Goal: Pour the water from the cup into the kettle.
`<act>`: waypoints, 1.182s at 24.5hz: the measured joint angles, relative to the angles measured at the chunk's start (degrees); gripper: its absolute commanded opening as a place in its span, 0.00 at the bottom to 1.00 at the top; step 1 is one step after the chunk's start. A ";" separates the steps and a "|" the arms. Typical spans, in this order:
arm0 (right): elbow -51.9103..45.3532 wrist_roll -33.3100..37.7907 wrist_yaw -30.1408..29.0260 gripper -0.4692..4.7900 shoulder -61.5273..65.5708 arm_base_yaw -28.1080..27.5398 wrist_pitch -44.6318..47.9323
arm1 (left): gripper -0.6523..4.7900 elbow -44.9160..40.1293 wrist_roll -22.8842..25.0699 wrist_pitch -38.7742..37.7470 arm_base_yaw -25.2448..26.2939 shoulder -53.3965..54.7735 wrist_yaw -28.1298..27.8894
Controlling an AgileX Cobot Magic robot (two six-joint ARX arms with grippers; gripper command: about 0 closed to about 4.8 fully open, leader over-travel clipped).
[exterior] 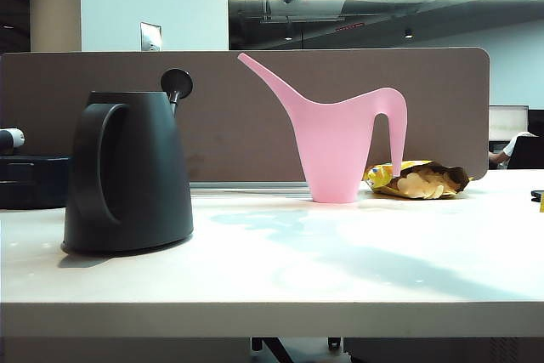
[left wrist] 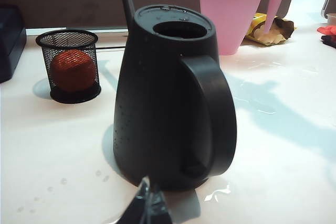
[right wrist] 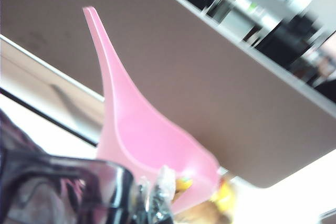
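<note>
On the white table (exterior: 340,278): 1 black kettle (exterior: 127,172) at left, 1 pink watering can (exterior: 344,138) mid-back, 1 mesh pot (left wrist: 68,66) w/ 1 orange ball (left wrist: 72,70). Right gripper (right wrist: 155,200) up high, pinching the smoky cup (right wrist: 58,187). Left gripper (left wrist: 144,205) low beside kettle, jaws shut, empty.

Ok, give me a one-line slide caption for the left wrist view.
Left wrist view: black kettle, lid open, on a wet table, with a mesh cup and pink watering can behind.
</note>
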 measured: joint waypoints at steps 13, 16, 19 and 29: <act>-18.82 21.22 -18.62 0.08 -0.31 -10.23 4.98 | 0.11 0.00 -0.24 0.35 0.00 0.00 -0.04; -24.68 24.68 -20.59 0.08 -0.31 -11.80 10.82 | 0.11 0.00 -0.24 0.35 0.00 0.02 -0.07; -29.22 26.84 -22.51 0.08 -0.31 -13.14 15.89 | 0.11 0.00 -0.57 0.33 0.00 0.02 -0.07; -50.60 31.10 -25.81 0.08 1.64 -15.85 46.99 | 0.11 0.00 -1.33 0.35 0.00 0.02 -0.07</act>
